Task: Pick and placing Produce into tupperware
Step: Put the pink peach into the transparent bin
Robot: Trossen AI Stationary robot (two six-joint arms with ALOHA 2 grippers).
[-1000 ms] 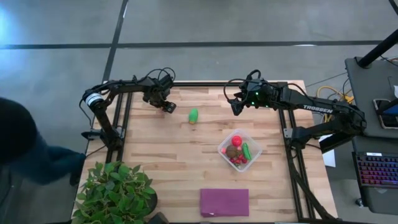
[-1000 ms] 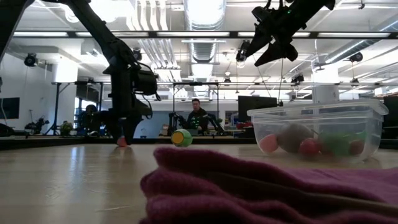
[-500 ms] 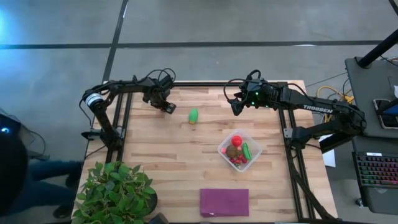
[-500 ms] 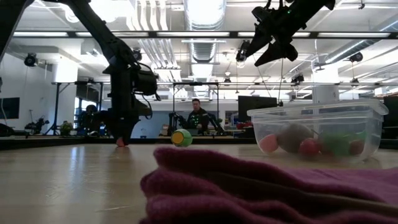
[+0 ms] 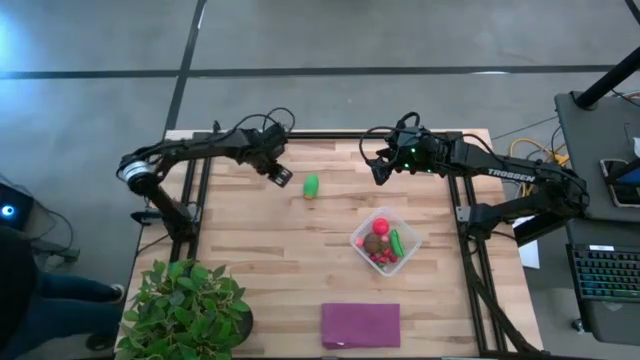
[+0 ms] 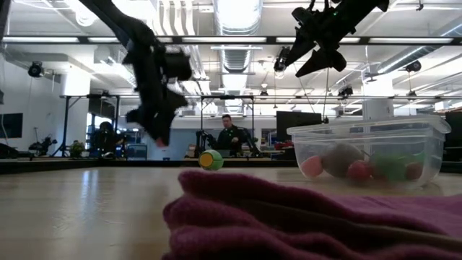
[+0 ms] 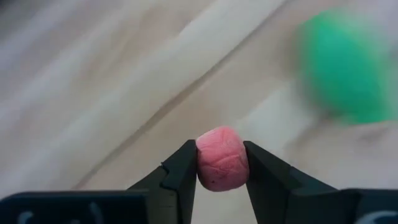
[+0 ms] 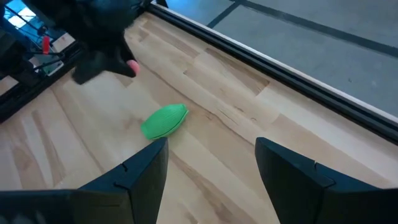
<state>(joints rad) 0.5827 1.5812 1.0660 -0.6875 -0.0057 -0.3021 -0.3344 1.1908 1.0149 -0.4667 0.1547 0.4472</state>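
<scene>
My left gripper is shut on a small pink berry, raised above the table's far part, just left of a green produce piece that lies on the wood; the piece also shows in the right wrist view. The clear tupperware stands at centre right and holds a red ball, a brown oval, a green piece and berries. My right gripper is open and empty, high above the far right of the table. My left gripper pinches the pink berry by its two opposite sides between the two fingertips. The berry is lifted clear of the table, as the low view shows.
A purple folded cloth lies at the near edge. A leafy potted plant stands at the near left corner. A person sits in the room beyond the table. Bare wood lies between the green piece and the tupperware.
My left gripper has risen from the table with the pink berry and gone toward the table's right, toward the green piece, tipping as it went. The berry is lifted clear now. My right arm has kept still.
</scene>
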